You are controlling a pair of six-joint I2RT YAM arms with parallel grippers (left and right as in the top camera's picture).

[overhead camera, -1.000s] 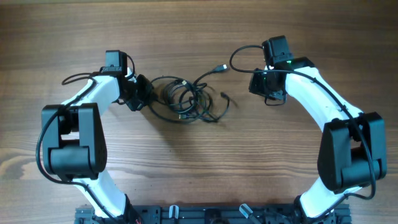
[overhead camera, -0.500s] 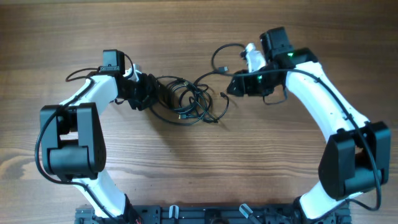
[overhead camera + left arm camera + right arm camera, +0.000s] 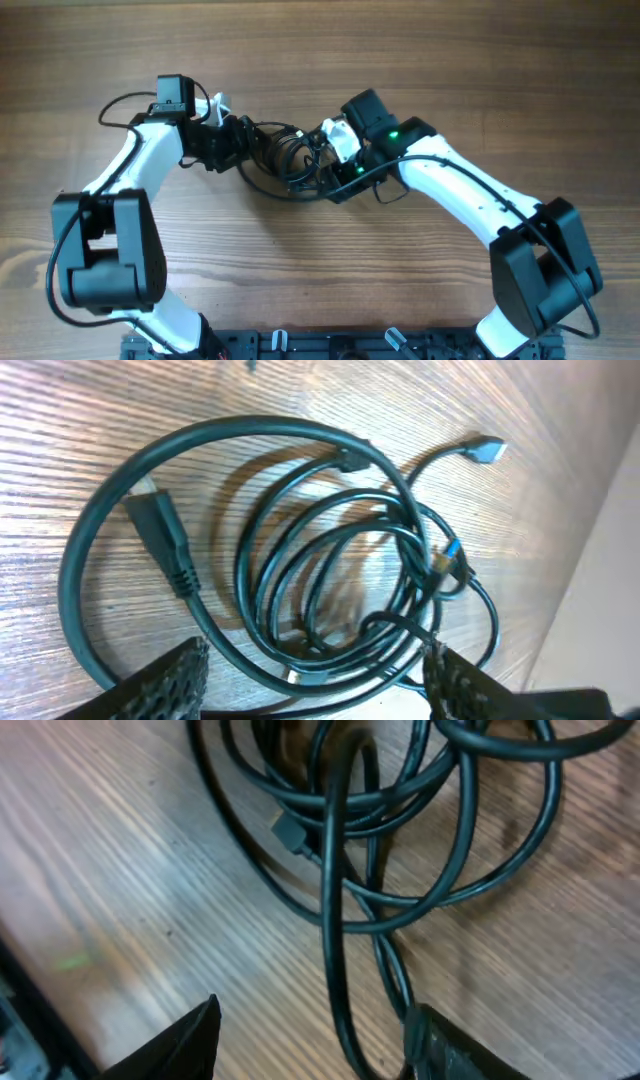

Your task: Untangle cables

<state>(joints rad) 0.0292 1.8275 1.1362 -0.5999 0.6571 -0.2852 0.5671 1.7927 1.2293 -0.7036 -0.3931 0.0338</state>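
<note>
Cables (image 3: pixel 292 160), one tangled clump of overlapping loops, lay at the middle of the table (image 3: pixel 330 60). Within the last second the right arm had swung in from the far right, setting the right gripper (image 3: pixel 332 172) over the clump's right edge, jaws apart, one strand running between them unpinched. The left gripper (image 3: pixel 238 148), closed a second earlier, had opened at the clump's left edge and held nothing. Both arms reached inward, apparently posed for a fresh two-sided grasp; separation was not yet begun
</note>
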